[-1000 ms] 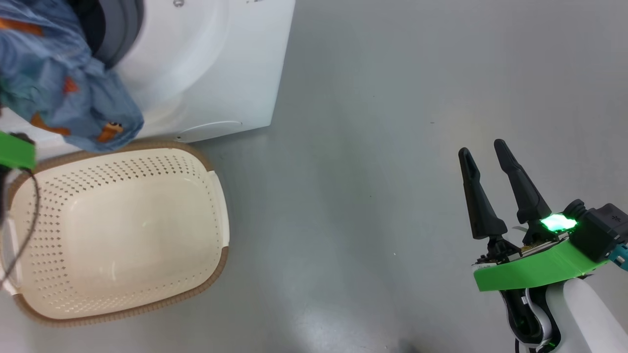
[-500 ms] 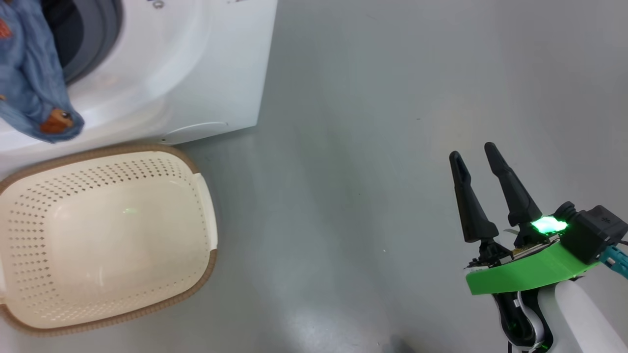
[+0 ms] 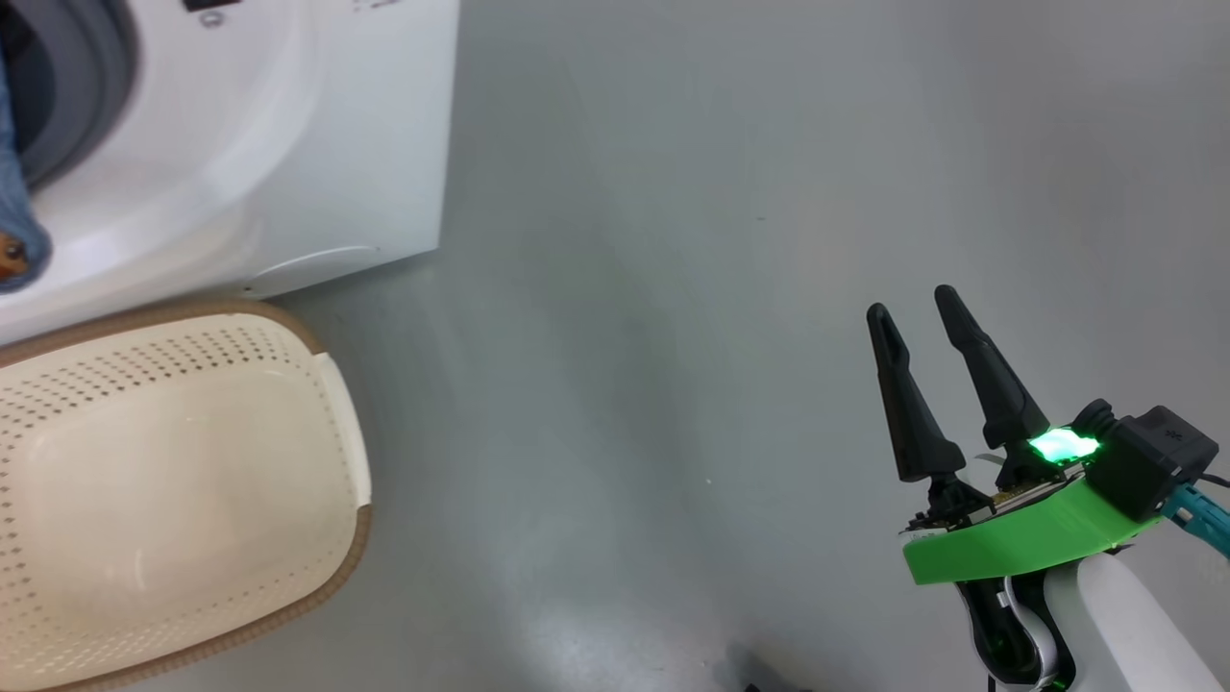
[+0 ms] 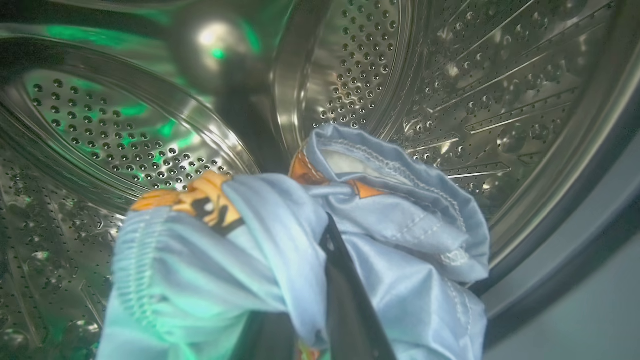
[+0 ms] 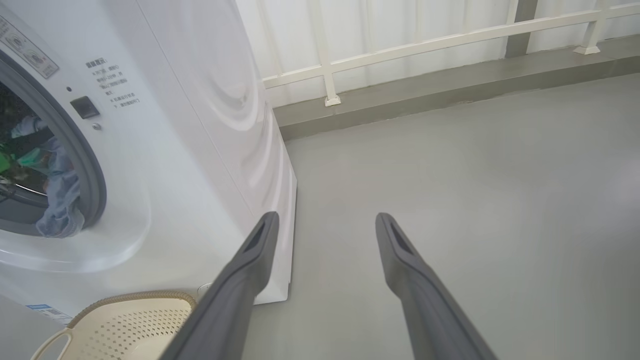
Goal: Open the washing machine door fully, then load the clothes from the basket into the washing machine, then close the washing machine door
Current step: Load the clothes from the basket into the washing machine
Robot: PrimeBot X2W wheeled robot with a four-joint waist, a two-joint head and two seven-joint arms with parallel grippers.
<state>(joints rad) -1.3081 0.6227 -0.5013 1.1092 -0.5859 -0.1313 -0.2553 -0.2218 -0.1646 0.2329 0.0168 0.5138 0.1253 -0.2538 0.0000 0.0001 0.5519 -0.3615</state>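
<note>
At nine o'clock the clothes (image 3: pixel 17 235), dangling before the mouth of the washing machine (image 3: pixel 288 144) a second ago, now hang inside its drum (image 4: pixel 375 60), with the left fingers (image 4: pixel 350 310) clamped on them. The basket (image 3: pixel 173 315) at seven o'clock is empty, so release likely comes next. The right fingers (image 3: pixel 908 404), at four o'clock, are apart and idle.

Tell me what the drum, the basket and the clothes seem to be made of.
The drum: probably polished steel, mirror-bright, with punched holes. The basket: likely glossy cream plastic, perforated; its brown rim looks woven, perhaps moulded. The clothes: thin light blue fabric, maybe cotton, creased, with stitched seams.
</note>
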